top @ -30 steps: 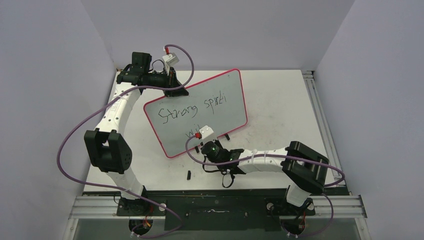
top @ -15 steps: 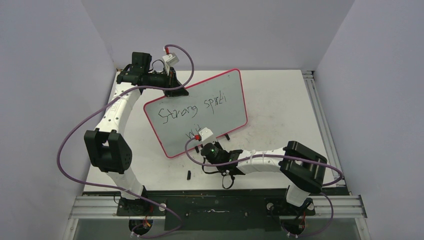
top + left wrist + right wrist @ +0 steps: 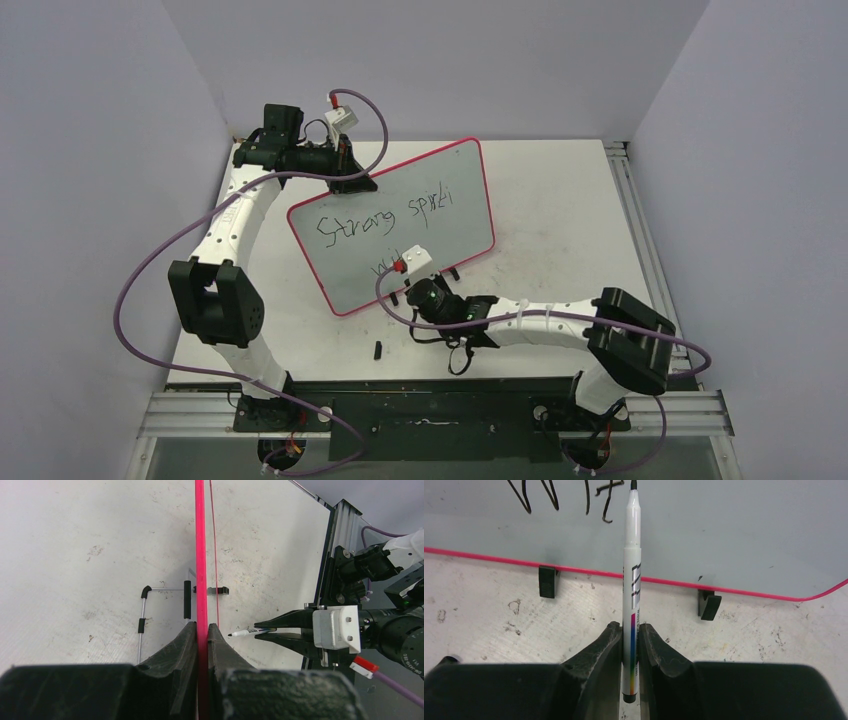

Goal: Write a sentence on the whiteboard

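The whiteboard [image 3: 440,235], pale with a pink-red rim, stands tilted on the table. On it the sentence [image 3: 385,215] reads "Strong spirit", with "wit" [image 3: 559,497] begun on a second line. My left gripper [image 3: 352,183] is shut on the board's upper left rim [image 3: 201,555], with the jaws on either side of it [image 3: 201,626]. My right gripper [image 3: 405,280] is shut on a white marker [image 3: 632,580] at its rear end [image 3: 628,626]. The marker's black tip is at the board just right of the "t". The left wrist view shows the marker [image 3: 247,631] close to the board face.
A small black marker cap [image 3: 378,350] lies on the table near the front edge. The board's black feet [image 3: 547,581] [image 3: 708,604] rest on the scuffed tabletop. Its wire stand [image 3: 142,615] lies behind it. An aluminium rail [image 3: 640,240] runs along the right side.
My right gripper and the marker have shifted slightly right and up along the second line. The right arm's elbow has swung right. The left arm and the board have not moved.
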Controlling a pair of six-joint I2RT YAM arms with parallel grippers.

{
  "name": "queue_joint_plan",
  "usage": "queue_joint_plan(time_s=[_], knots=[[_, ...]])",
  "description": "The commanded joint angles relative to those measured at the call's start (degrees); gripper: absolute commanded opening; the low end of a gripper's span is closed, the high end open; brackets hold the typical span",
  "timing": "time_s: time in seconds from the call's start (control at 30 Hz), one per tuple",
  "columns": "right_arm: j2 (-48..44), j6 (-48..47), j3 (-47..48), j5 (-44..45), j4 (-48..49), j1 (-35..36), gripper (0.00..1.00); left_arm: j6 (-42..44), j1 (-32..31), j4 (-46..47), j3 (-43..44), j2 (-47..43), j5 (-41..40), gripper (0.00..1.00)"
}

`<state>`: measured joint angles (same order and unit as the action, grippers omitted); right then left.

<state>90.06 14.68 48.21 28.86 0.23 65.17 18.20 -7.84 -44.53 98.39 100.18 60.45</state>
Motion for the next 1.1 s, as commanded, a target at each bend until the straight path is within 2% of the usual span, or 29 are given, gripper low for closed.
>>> queue_joint_plan(time_s=[0.0,0.5,1.07], knots=[[-2.69,-2.32,3.64,2.16,1.31,-1.3,0.05,1.23,-1.74,-6.79,-2.32,0.28,0.29,0.0],[1.1,-4.93,6.35,-1.2,3.16,-3.91,0.05,1.23,-1.74,-6.79,-2.32,0.35,0.28,0.0],[2.77,-0.36,2.75,-3.06,3.07,-3.4,0.05,1.23,-1.48,-6.79,-2.24,0.31,0.35,0.0]])
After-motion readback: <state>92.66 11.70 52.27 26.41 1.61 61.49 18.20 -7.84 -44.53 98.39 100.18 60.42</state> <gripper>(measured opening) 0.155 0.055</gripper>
